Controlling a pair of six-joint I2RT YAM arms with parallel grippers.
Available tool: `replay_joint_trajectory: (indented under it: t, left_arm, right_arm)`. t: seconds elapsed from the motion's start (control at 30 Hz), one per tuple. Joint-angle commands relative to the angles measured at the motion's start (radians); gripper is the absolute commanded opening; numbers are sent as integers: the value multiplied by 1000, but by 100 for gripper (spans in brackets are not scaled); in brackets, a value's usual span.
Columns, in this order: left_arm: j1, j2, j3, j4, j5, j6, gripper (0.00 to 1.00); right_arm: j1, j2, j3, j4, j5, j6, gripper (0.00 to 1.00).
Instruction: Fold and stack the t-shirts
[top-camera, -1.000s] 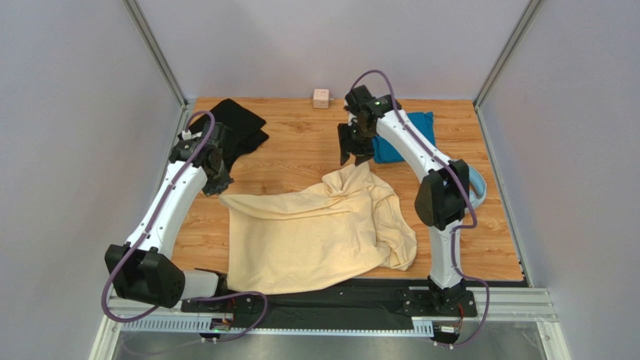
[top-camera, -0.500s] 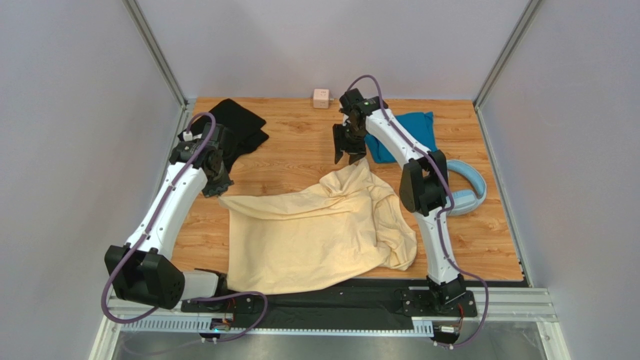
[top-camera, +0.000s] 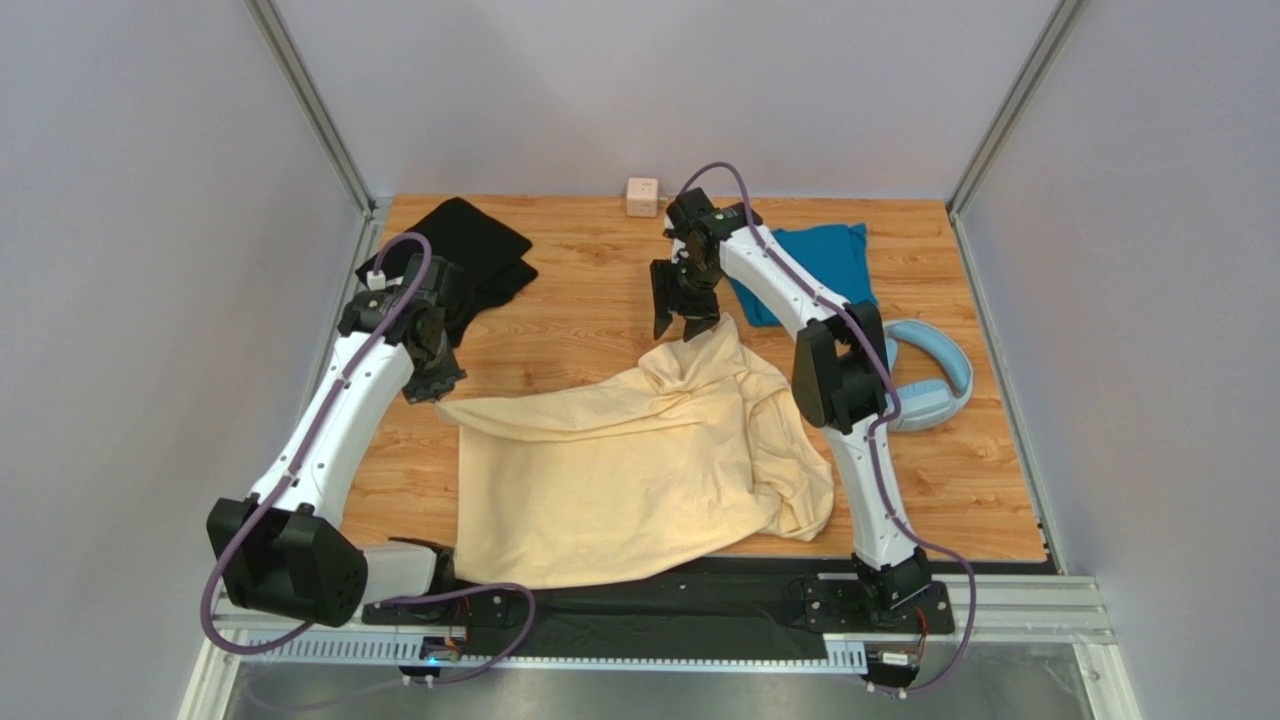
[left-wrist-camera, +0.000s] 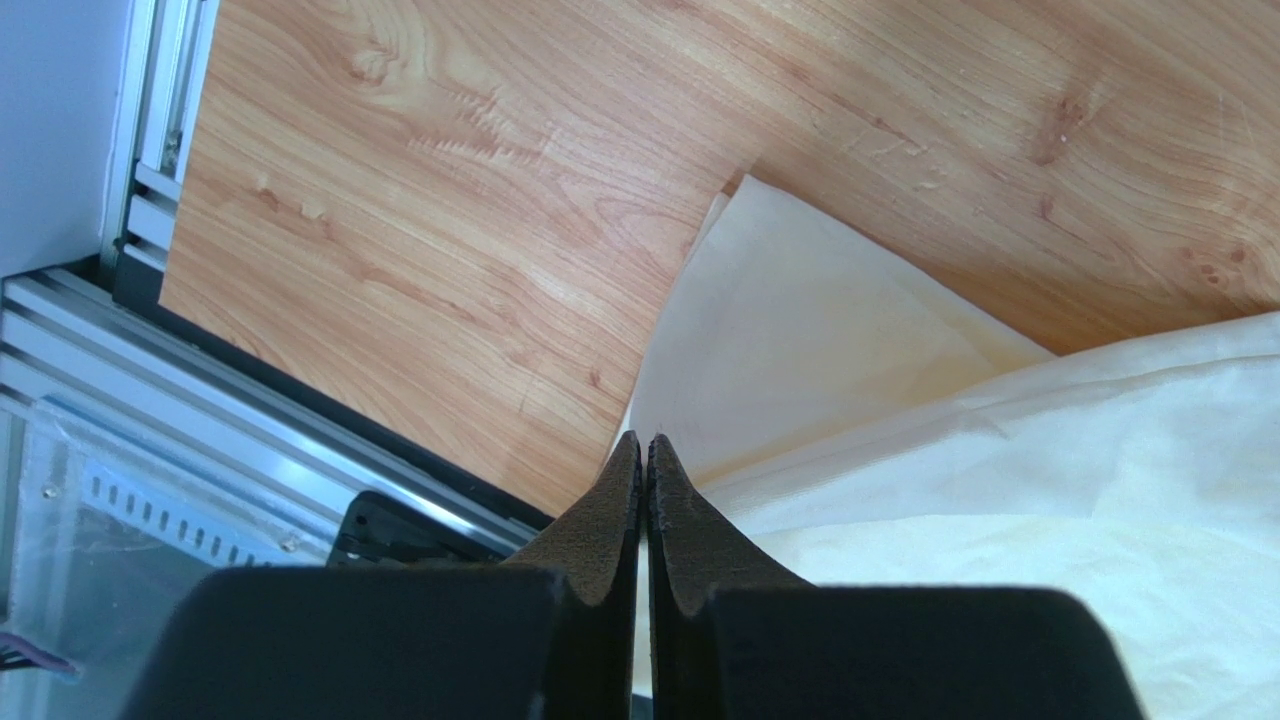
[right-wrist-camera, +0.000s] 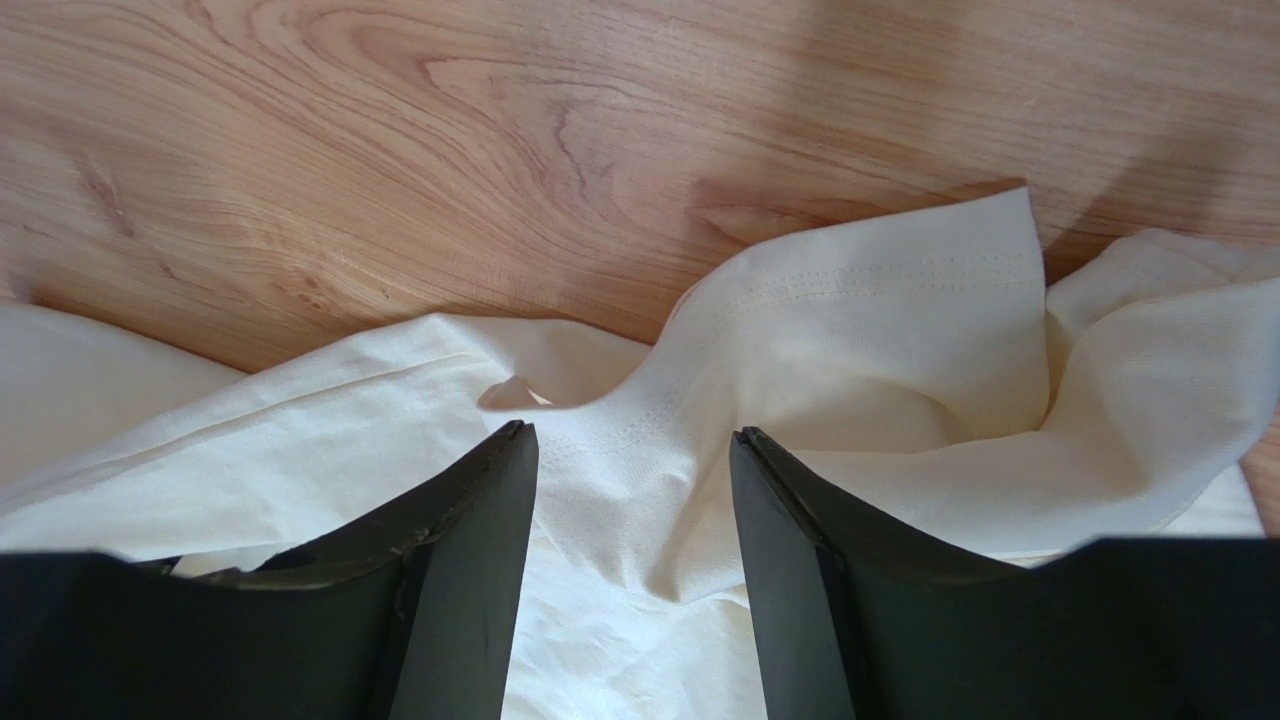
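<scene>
The pale cream-yellow t-shirt (top-camera: 631, 465) lies spread and rumpled across the middle of the wooden table. At its left corner, my left gripper (top-camera: 430, 387) is shut on the edge of the cream-yellow t-shirt (left-wrist-camera: 932, 375), with a strip of cloth showing between the closed fingers (left-wrist-camera: 619, 495). My right gripper (top-camera: 684, 324) hangs open just above the shirt's raised far fold (right-wrist-camera: 842, 330), with nothing held between its tips (right-wrist-camera: 631, 432). The teal t-shirt (top-camera: 819, 258) lies at the back right. At the back left is the black t-shirt (top-camera: 473, 248).
Light-blue headphones (top-camera: 935, 383) rest at the right, beside the right arm. A small pink cube (top-camera: 643, 197) sits at the table's back edge. The metal rail (left-wrist-camera: 90, 375) along the table's left edge shows in the left wrist view. Grey walls enclose three sides.
My right gripper has shifted left along the shirt's far fold and opened a little wider. The left gripper has crept slightly toward the front, still holding the corner.
</scene>
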Motion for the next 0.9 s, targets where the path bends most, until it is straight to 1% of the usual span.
replay_joint_trajectory:
  t: [0.0, 0.4, 0.47, 0.5, 0.53, 0.57, 0.6, 0.8, 0.87]
  left_arm:
    - [4, -30, -3, -3, 3, 19, 0]
    - [4, -31, -21, 5, 6, 22, 0]
    - [4, -34, -29, 7, 4, 22, 0]
    - [4, -34, -31, 7, 3, 22, 0]
    - [4, -36, -35, 7, 4, 21, 0]
    - [4, -36, -37, 8, 4, 21, 0]
    - [4, -34, -37, 10, 6, 21, 0]
    - [4, -30, -38, 19, 20, 14, 0]
    - [4, -31, -37, 19, 17, 8, 0]
  right_arm:
    - [15, 8, -12, 8, -20, 9, 56]
    - [38, 71, -21, 4, -34, -7, 57]
    - [41, 74, -24, 4, -29, -7, 54]
    - [43, 76, -26, 5, -31, -4, 38]
    - [41, 73, -26, 7, -23, -4, 26]
    - [43, 69, -27, 8, -15, 1, 17]
    - [41, 65, -32, 16, -11, 2, 0]
    - [43, 33, -24, 19, 26, 6, 0]
    - [43, -2, -26, 17, 55, 7, 0]
